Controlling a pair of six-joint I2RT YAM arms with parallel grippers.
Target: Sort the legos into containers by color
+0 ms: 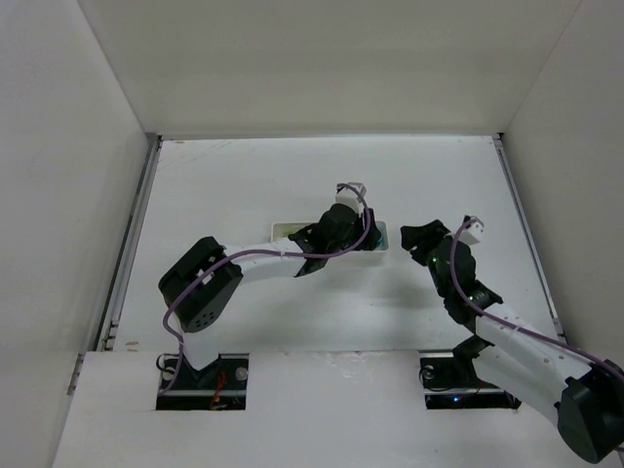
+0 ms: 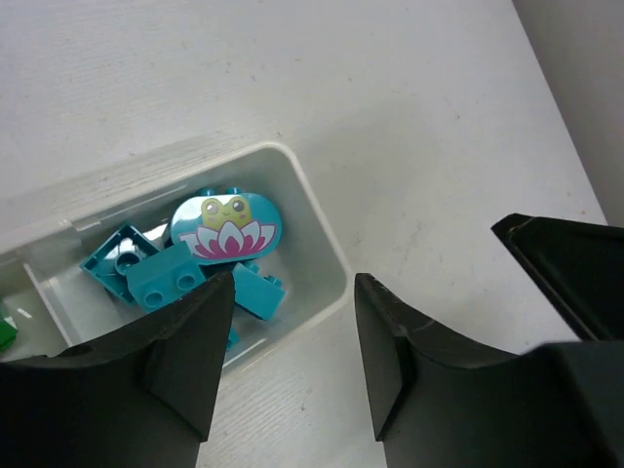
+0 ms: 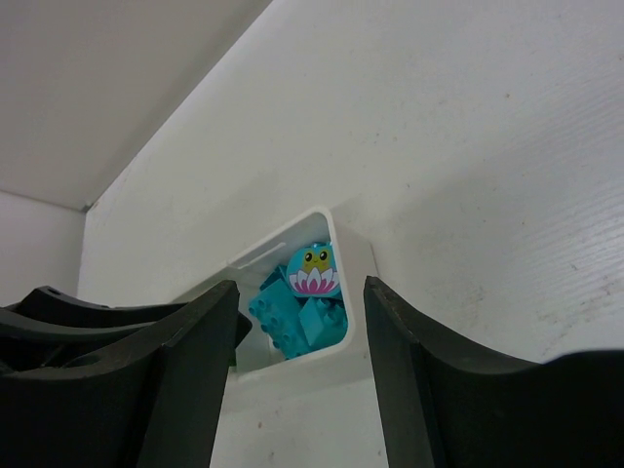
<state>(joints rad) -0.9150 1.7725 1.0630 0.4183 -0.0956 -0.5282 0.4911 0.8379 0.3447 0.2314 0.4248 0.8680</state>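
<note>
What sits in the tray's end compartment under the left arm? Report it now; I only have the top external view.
Observer: The left wrist view shows teal bricks piled in the end compartment of the white tray, with an oval teal tile on top, printed with a frog on a pink lotus.
Operator: Check the neighbouring compartment too.
Observer: Only its edge shows in the left wrist view; a green piece lies there.
Operator: Give me the jaws.
Observer: The left jaws and the right jaws both stand open, with nothing between them.
</note>
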